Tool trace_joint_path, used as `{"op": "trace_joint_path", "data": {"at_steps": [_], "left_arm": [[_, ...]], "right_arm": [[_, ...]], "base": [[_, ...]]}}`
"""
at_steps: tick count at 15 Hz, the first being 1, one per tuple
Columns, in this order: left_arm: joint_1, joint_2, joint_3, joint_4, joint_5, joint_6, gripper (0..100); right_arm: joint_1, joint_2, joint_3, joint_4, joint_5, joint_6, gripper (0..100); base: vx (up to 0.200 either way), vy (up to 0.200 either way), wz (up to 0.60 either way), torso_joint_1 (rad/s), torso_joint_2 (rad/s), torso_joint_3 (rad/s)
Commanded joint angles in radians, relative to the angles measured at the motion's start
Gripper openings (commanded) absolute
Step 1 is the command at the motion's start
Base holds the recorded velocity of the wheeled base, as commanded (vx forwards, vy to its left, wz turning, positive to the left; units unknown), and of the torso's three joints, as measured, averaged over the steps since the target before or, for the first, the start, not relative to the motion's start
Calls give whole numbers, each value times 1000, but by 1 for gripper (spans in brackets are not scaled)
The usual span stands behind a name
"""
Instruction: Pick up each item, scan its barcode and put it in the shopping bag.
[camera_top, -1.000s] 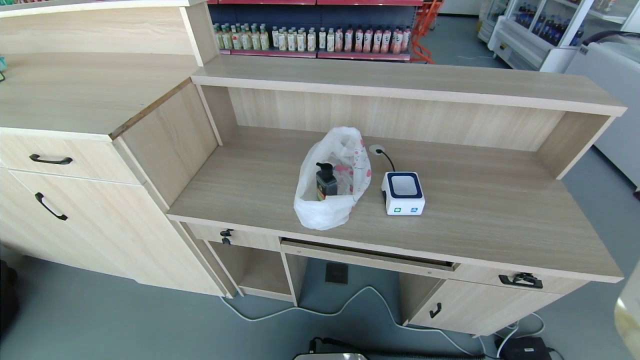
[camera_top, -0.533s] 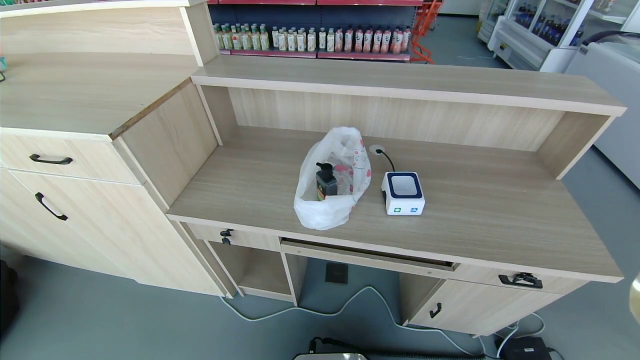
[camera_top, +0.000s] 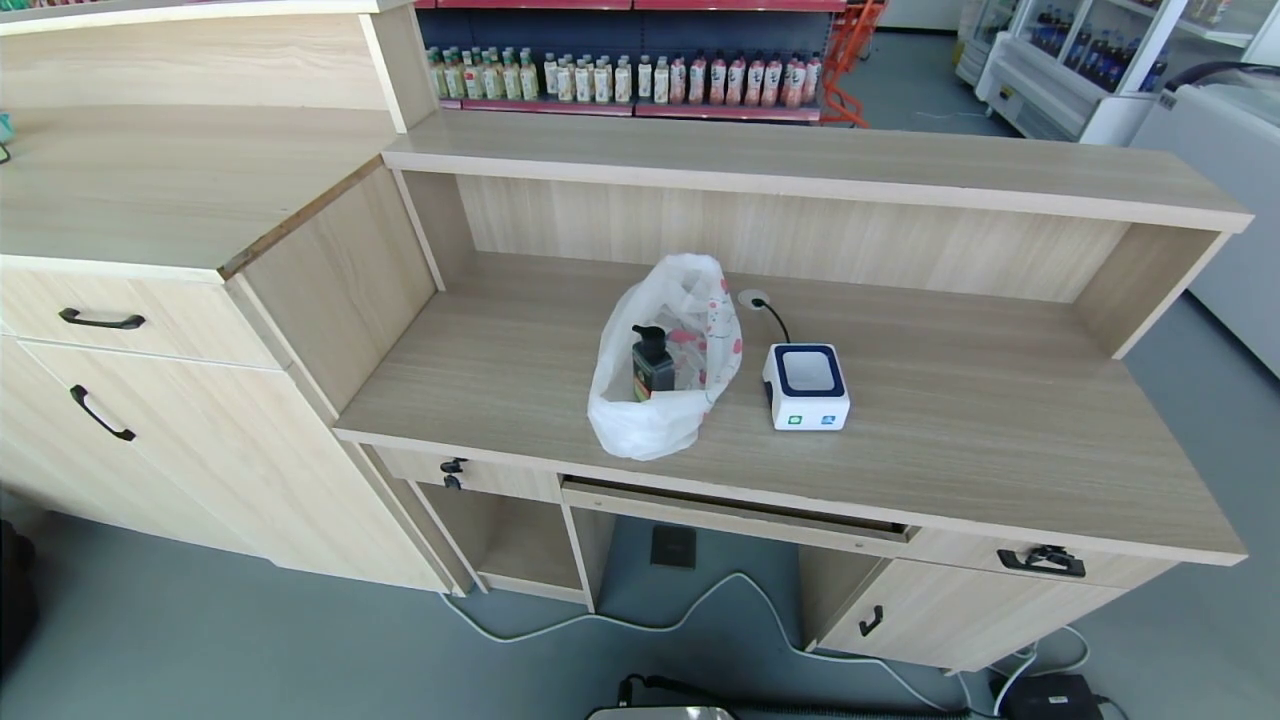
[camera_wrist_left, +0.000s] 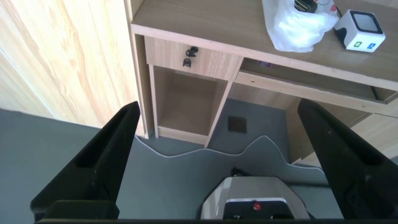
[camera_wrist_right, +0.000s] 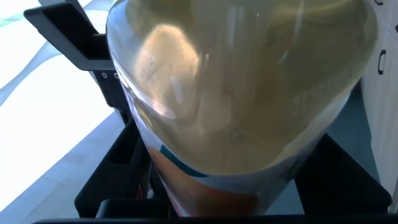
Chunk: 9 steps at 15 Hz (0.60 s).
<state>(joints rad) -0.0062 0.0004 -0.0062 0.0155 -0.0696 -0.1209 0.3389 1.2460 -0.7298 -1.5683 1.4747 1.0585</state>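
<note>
Bottle (camera_wrist_right: 242, 93), clamped in right jaws, has drawn rightward away from the counter (camera_top: 1000, 440); left jaws gape empty.

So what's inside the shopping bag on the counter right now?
A dark pump bottle stands upright in the white shopping bag. The bag's crumpled plastic covers its base, and anything else beside or under it cannot be made out.

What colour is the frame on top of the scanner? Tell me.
Dark navy blue, on the white scanner; clearest in the head view.
</note>
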Motion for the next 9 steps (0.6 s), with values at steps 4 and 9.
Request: {"op": "trace_joint_path", "data": {"at_steps": [4, 9], "left_arm": [[0, 0, 0, 0, 1, 0, 100], [0, 0, 0, 0, 1, 0, 100]], "right_arm": [[0, -48, 35, -1, -13, 0, 0], [-18, -42, 38, -2, -53, -6, 0]], "base": [[0, 0, 0, 0, 0, 0], [0, 0, 0, 0, 0, 0]]}}
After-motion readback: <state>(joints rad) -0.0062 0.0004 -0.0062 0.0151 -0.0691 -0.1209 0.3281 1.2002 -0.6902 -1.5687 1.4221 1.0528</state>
